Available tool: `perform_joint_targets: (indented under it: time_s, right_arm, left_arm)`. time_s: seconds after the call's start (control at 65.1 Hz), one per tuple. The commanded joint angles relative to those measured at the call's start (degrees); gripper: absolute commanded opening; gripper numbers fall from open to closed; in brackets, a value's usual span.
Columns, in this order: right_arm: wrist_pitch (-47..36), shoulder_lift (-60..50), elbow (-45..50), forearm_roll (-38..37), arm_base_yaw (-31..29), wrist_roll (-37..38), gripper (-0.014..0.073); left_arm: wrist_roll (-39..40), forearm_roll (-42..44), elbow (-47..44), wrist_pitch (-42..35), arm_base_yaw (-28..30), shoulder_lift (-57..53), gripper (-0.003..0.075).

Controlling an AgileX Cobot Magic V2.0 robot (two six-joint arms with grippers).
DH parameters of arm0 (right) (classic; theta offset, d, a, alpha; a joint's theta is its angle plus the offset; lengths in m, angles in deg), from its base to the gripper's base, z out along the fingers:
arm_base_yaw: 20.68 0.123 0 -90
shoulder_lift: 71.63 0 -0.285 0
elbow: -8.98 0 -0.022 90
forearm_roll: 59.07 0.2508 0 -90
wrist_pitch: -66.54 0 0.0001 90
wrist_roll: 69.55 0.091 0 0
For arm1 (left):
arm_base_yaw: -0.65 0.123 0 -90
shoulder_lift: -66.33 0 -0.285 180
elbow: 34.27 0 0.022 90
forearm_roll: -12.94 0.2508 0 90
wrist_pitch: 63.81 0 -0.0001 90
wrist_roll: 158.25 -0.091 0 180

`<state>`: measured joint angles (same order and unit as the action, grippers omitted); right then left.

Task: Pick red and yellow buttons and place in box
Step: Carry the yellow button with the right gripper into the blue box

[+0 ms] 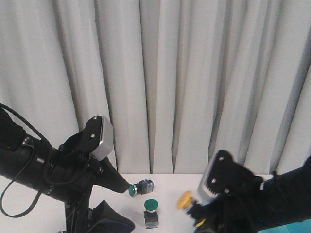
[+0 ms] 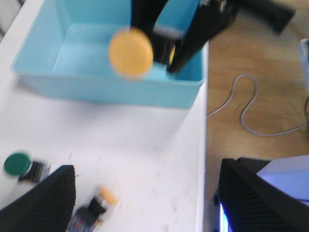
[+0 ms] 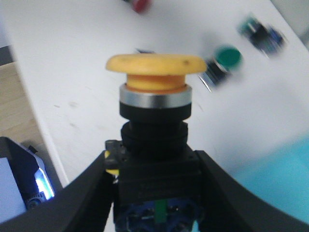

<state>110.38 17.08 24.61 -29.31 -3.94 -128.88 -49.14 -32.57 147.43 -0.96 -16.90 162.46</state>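
My right gripper (image 3: 154, 198) is shut on the dark body of the yellow button (image 3: 155, 72) and holds it cap-up above the table. The button shows in the front view (image 1: 185, 199) and, blurred, in the left wrist view (image 2: 130, 52), at the near wall of the turquoise box (image 2: 96, 89). A corner of the box shows in the front view (image 1: 299, 227). A red cap (image 3: 139, 4) lies far off on the table. My left gripper (image 2: 149, 203) is open over a small dark button (image 2: 94, 210) whose blurred cap looks orange-red.
Two green-capped buttons (image 1: 141, 187) (image 1: 151, 211) lie mid-table; one also shows in the left wrist view (image 2: 19, 165). The table's front edge (image 2: 205, 159) drops to a wooden floor with a cable. A grey curtain hangs behind the table.
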Motion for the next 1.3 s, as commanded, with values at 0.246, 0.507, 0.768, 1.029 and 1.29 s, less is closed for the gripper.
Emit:
perform_joint_targets:
  time_s: [0.246,0.507,0.768,1.029,1.29]
  right_arm:
    - [-1.1,4.5,-1.9,-17.4,-9.6,41.8,0.0206]
    - [-1.0,16.3,-1.9,-22.2,-10.0,48.4,0.0211]
    - [-5.2,21.6,-1.9,-24.8,-10.0,49.4,0.0218]
    - [-6.9,21.8,-1.9,-27.4,-10.0,50.6,0.0283]
    - [-7.8,21.8,-1.9,-27.9,-10.0,50.6,0.0372]
  left_arm:
    - [22.0,17.7,1.8,-12.9,-0.1,-2.4,0.058]
    - [29.4,24.5,1.8,-13.7,-0.1,-2.4,0.058]
    - [29.4,24.5,1.8,-13.6,-0.1,-2.4,0.058]
    - [29.4,24.4,1.8,-13.6,-0.1,-2.4,0.058]
    - [29.4,24.4,1.8,-13.7,-0.1,-2.4,0.058]
